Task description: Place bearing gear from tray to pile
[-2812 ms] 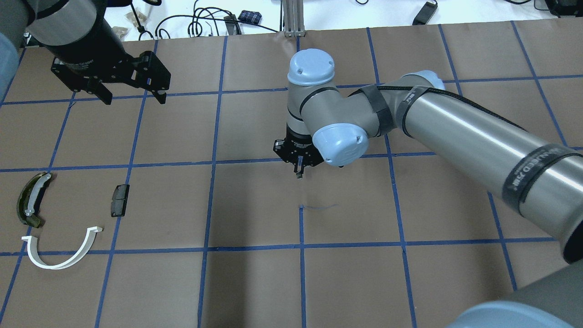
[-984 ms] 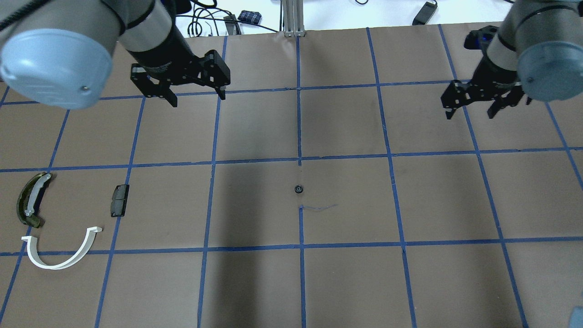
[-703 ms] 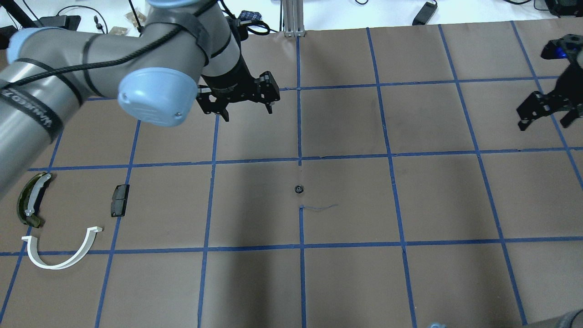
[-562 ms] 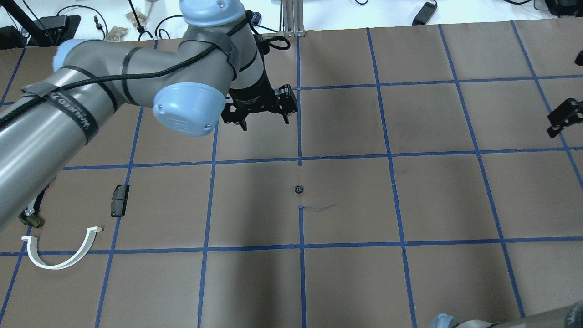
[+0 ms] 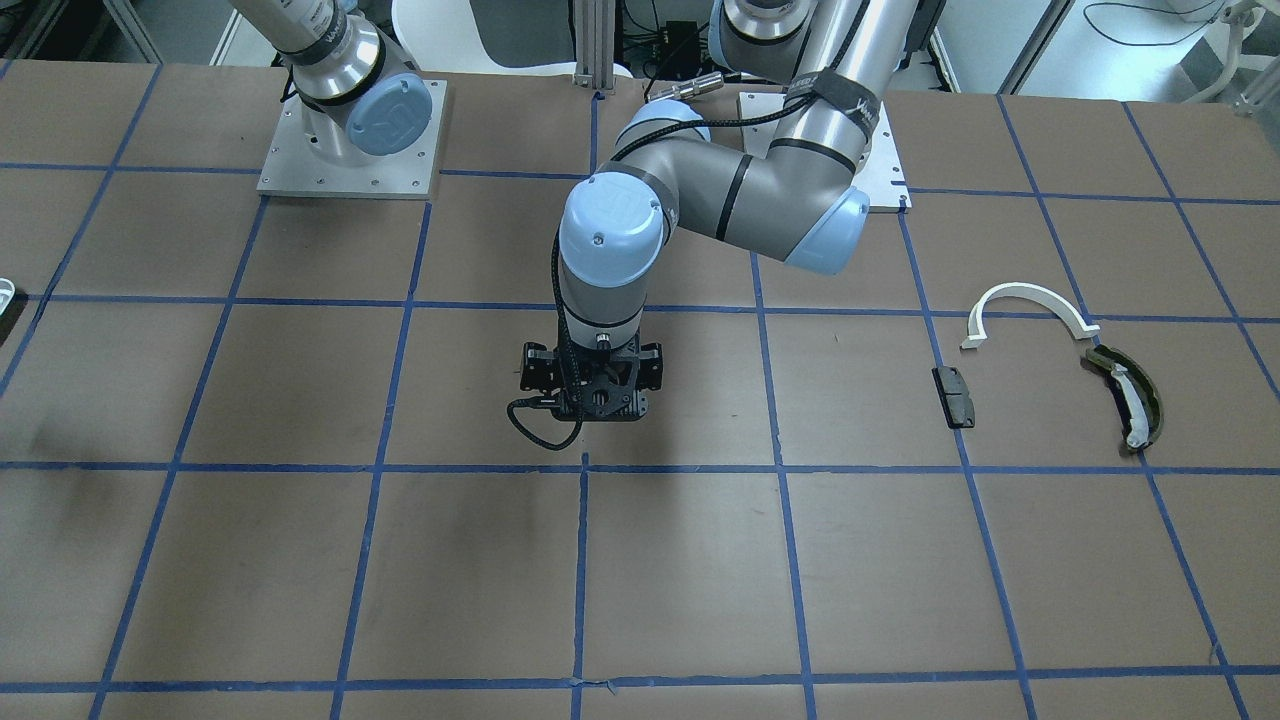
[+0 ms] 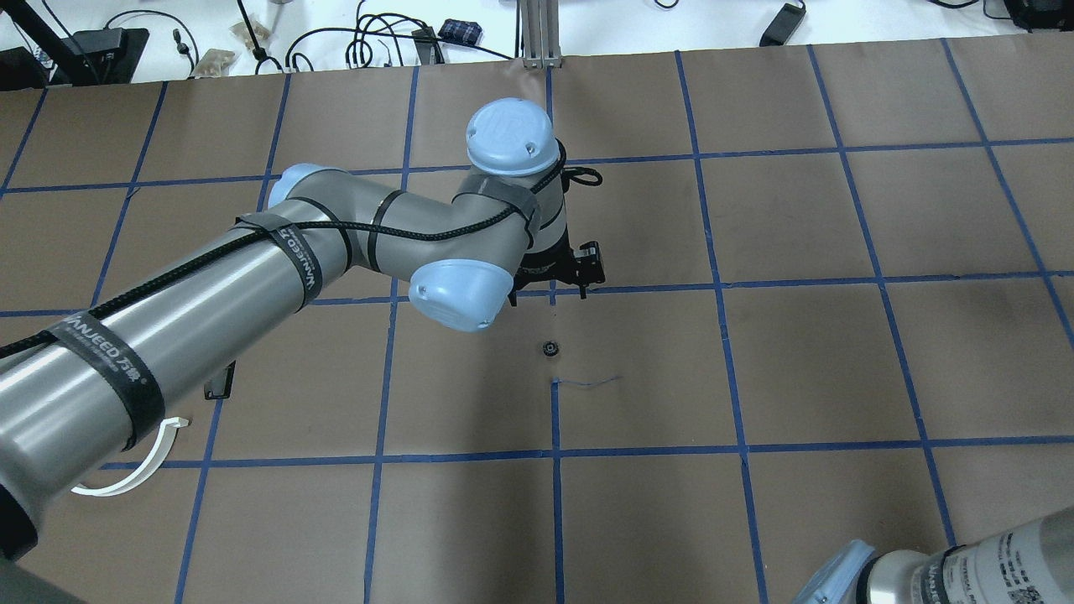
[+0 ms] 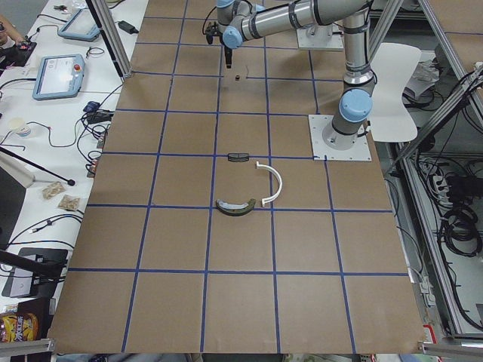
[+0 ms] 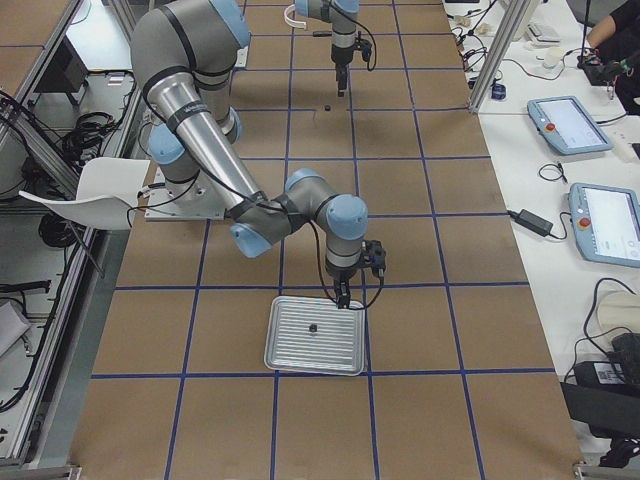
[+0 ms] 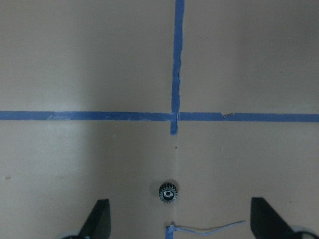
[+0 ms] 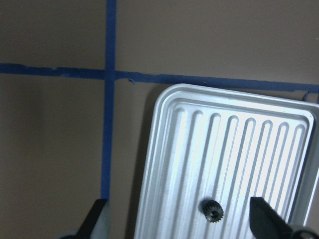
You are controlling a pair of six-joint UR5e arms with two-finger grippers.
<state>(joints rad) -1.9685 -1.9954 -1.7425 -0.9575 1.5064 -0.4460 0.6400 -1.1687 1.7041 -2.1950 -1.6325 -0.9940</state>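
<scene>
Brown paper with blue tape lines is covering the table (image 5: 300, 560). A ribbed silver metal tray (image 10: 224, 144) is lying flat near the table's end on the robot's right. Well apart from the tray, the pile (image 7: 245, 205) is sitting: a white half-ring arc (image 5: 1030, 300), an olive-green curved piece (image 5: 1130, 400) and a small dark grey block (image 5: 953, 396). The right gripper (image 10: 179, 224) is hanging over the tray's edge, fingers spread wide, gripping nothing. The left gripper (image 9: 182, 221) is hovering between tray and pile, likewise wide and empty. One small dark toothed gear (image 10: 212, 211) is resting inside the tray. A second gear (image 9: 168, 192) is lying on paper below the left gripper.
</scene>
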